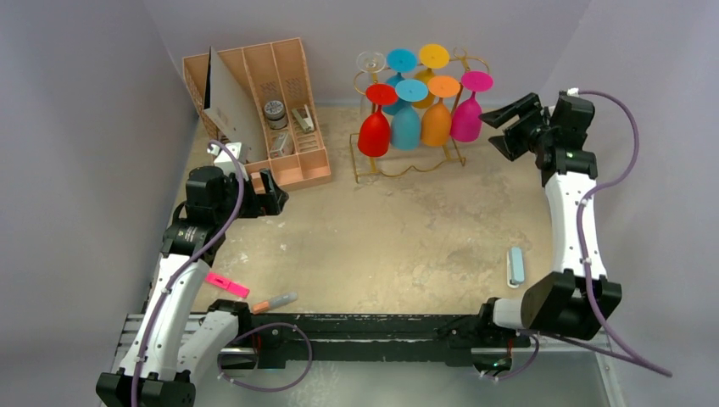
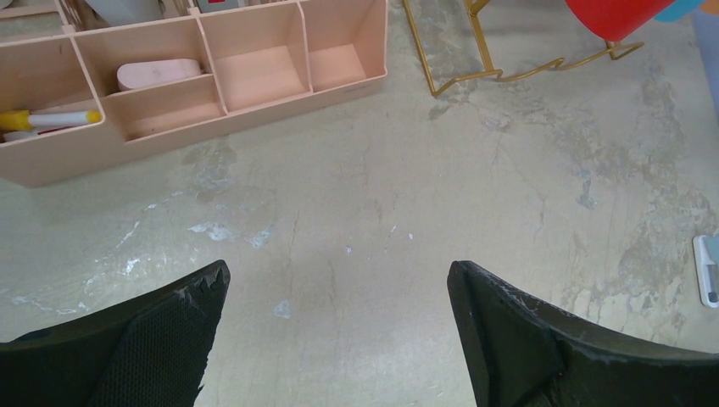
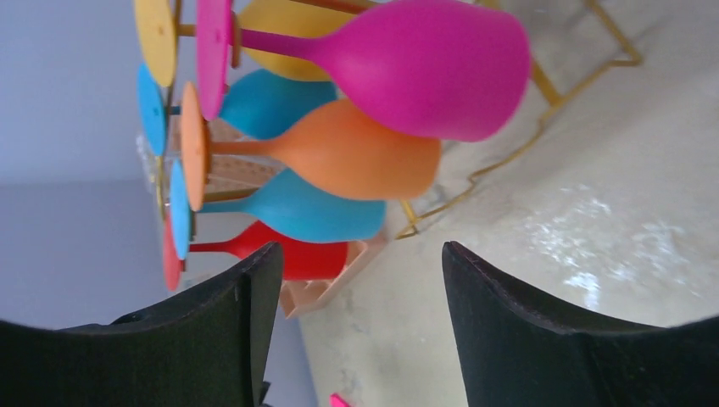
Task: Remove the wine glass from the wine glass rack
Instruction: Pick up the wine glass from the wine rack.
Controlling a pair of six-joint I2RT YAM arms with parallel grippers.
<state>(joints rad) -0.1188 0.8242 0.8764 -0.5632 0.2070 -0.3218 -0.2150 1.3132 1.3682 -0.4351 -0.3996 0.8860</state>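
Observation:
The gold wire wine glass rack stands at the back middle of the table. Several glasses hang upside down from it: red, blue, orange and magenta in front, more behind. My right gripper is open and empty, just right of the magenta glass, apart from it. In the right wrist view the glasses fill the upper left. My left gripper is open and empty, well above the table near the organiser; its wrist view shows the rack's base.
A tan slotted desk organiser stands at the back left, also in the left wrist view. A pink item and a marker lie near the front left. A pale blue bar lies at the right.

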